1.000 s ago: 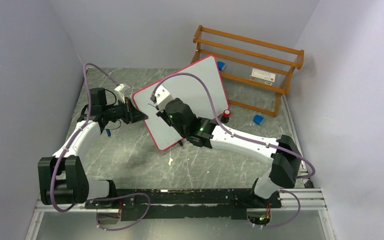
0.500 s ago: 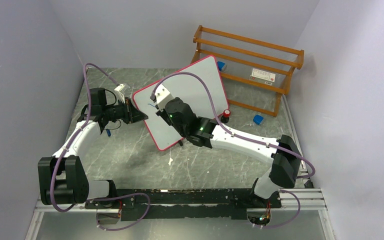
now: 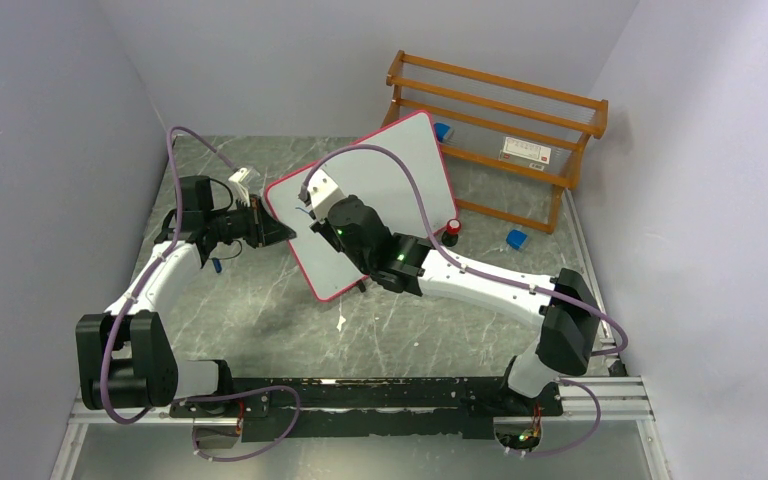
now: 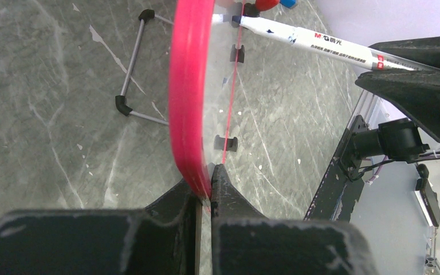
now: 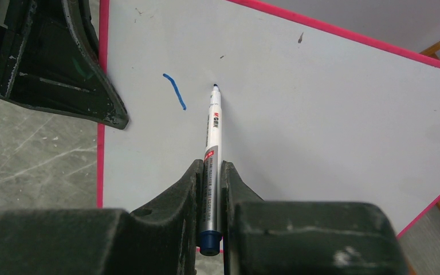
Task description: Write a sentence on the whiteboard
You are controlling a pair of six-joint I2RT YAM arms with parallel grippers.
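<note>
The whiteboard [image 3: 390,185] stands tilted on the table, white with a pink-red frame [image 4: 189,86]. My left gripper [image 3: 278,232] [image 4: 209,182] is shut on its left edge. My right gripper [image 3: 312,208] [image 5: 210,169] is shut on a silver marker [image 5: 213,137] [image 4: 321,43] with a blue end, reaching over the board's upper left part. The marker's tip [image 5: 215,87] is at the white surface, just right of a short blue stroke [image 5: 175,91]. That stroke is all that shows of the sentence. My left gripper's fingers [image 5: 57,63] show at the board's edge in the right wrist view.
A wooden rack [image 3: 500,120] stands behind the board at the back right. A red-capped thing [image 3: 453,227] and a blue piece [image 3: 517,239] lie right of the board, another blue piece [image 3: 443,130] behind it. The board's wire stand [image 4: 132,74] rests on the marble table.
The right arm with the marker has stayed put. The left arm and the board have not moved.
</note>
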